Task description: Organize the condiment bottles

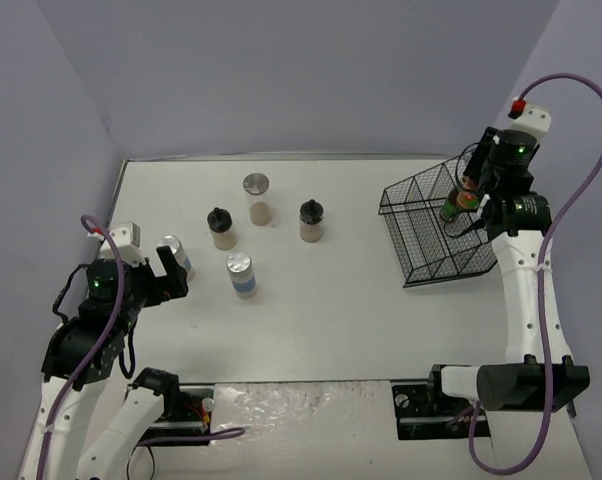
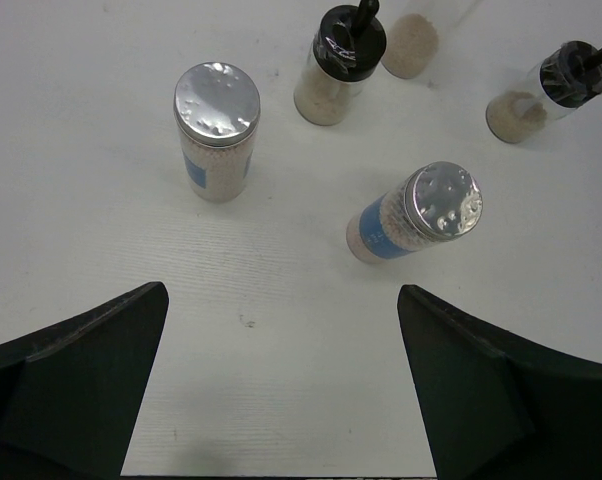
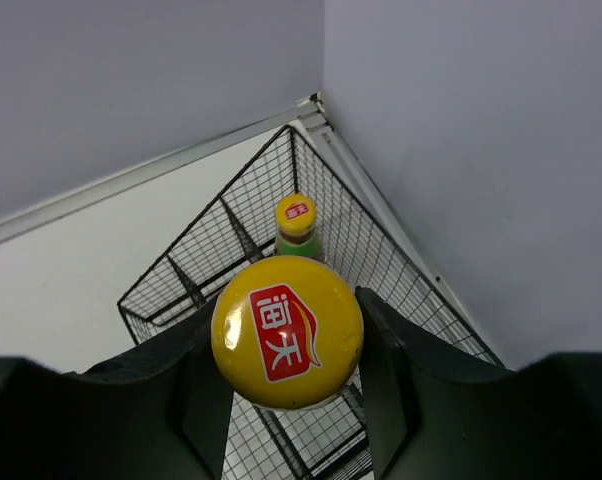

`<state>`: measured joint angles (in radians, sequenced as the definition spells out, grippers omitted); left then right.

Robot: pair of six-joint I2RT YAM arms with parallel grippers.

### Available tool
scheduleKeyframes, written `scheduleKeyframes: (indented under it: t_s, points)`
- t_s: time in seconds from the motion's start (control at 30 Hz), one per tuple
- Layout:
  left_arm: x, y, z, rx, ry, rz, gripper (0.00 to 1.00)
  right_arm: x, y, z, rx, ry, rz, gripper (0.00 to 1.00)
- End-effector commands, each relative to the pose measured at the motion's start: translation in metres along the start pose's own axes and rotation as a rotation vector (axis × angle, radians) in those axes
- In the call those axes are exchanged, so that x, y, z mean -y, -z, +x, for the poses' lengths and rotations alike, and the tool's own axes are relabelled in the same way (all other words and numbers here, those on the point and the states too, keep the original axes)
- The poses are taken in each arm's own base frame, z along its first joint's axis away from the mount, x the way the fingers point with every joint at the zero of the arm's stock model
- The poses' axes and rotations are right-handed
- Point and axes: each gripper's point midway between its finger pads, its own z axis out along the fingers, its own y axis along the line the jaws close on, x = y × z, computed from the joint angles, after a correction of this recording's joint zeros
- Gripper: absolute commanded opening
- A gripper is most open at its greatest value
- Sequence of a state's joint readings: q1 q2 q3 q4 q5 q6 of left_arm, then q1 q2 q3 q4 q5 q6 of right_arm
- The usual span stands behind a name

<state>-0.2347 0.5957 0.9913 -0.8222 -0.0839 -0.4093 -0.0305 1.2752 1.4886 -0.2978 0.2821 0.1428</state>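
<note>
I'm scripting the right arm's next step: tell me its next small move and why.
Probably lower straight down. The right gripper is shut on a yellow-capped sauce bottle, held above the black wire basket, where a matching bottle already stands upright in a compartment. Lowering it into the free space beside that one looks sensible before the jaws open.

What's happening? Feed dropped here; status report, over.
Left tool open, near shaker. Right tool shut on sauce bottle above basket. Second sauce bottle inside basket. Nothing in the way.
</note>
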Motion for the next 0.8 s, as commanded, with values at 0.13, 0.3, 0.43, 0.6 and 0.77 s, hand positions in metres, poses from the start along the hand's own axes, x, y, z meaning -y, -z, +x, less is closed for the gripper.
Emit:
scheduleKeyframes:
  t_s: [0.13,0.3,0.43,0.6,0.77]
  points:
    - [0.015,-0.002,-0.024,0.070,0.016,0.056,0.97,0.040,-0.015,-0.073,0.210,-0.145,0.121,0.00]
    - [0.016,-0.003,-0.022,0.065,0.016,0.059,0.97,0.048,-0.042,-0.052,0.191,-0.155,0.139,0.00]
    - [0.015,-0.004,-0.017,0.056,0.016,0.061,0.97,0.053,-0.062,-0.031,0.176,-0.151,0.148,0.00]
    - [0.015,-0.004,-0.014,0.052,0.023,0.063,0.97,0.053,-0.081,0.003,0.138,-0.146,0.146,0.00]
    - [0.014,-0.007,-0.011,0.044,0.025,0.060,0.97,0.054,-0.097,0.047,0.077,-0.148,0.154,0.00]
